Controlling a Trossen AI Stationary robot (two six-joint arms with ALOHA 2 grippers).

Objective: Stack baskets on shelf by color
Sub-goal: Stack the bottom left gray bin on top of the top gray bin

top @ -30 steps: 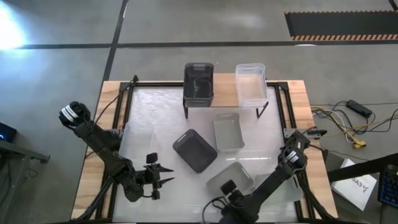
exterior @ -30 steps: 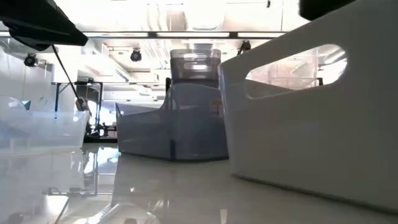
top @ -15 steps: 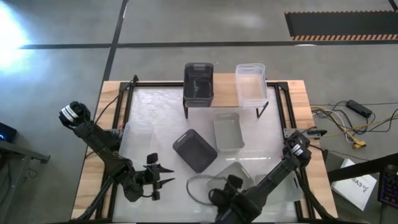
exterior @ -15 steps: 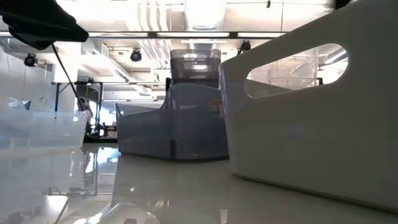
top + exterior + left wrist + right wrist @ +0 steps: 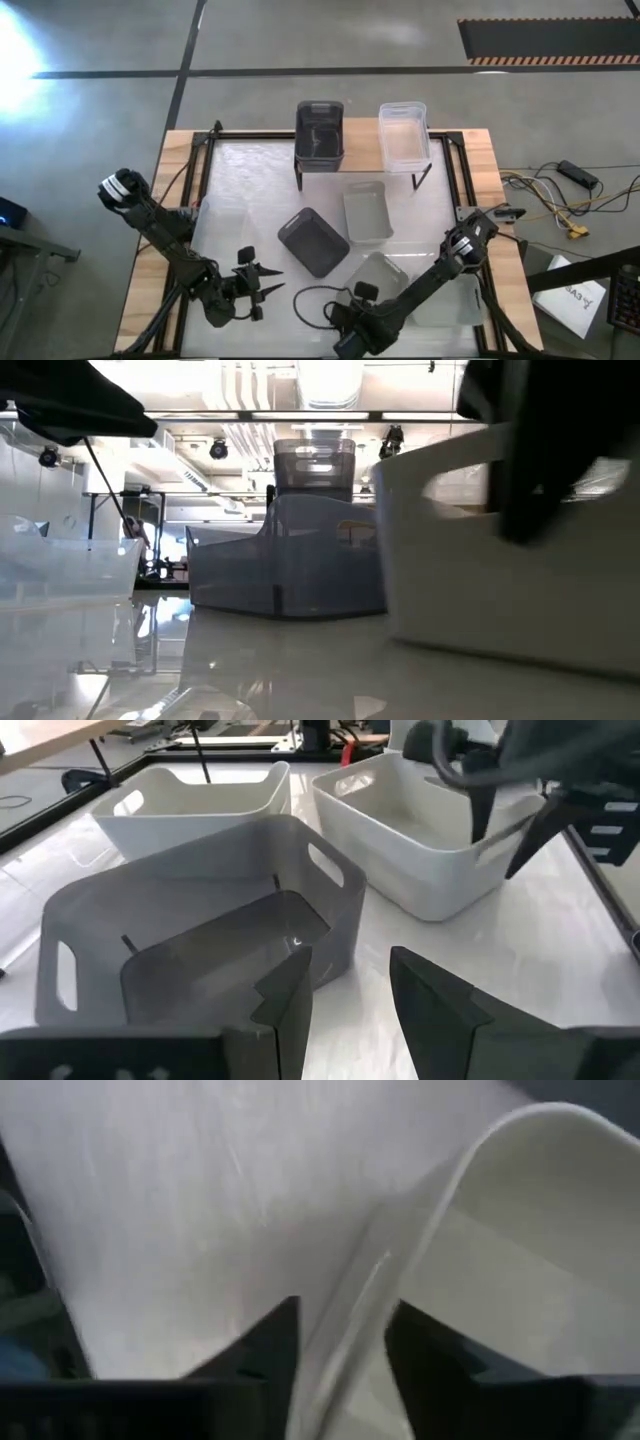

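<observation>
Right wrist view: light grey basket [image 5: 480, 1230] rim between parted jaws, grip unclear; left jaws apart

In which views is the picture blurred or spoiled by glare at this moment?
Low view: the near light grey basket and a dark arm part before it are smeared. Right wrist view: all soft, the basket rim between the right gripper fingers. High view: glare top left, sheen on the table. Left wrist view: sharp.

right gripper [image 5: 352, 312] shifted, light grey basket [image 5: 378, 277] nudged
</observation>
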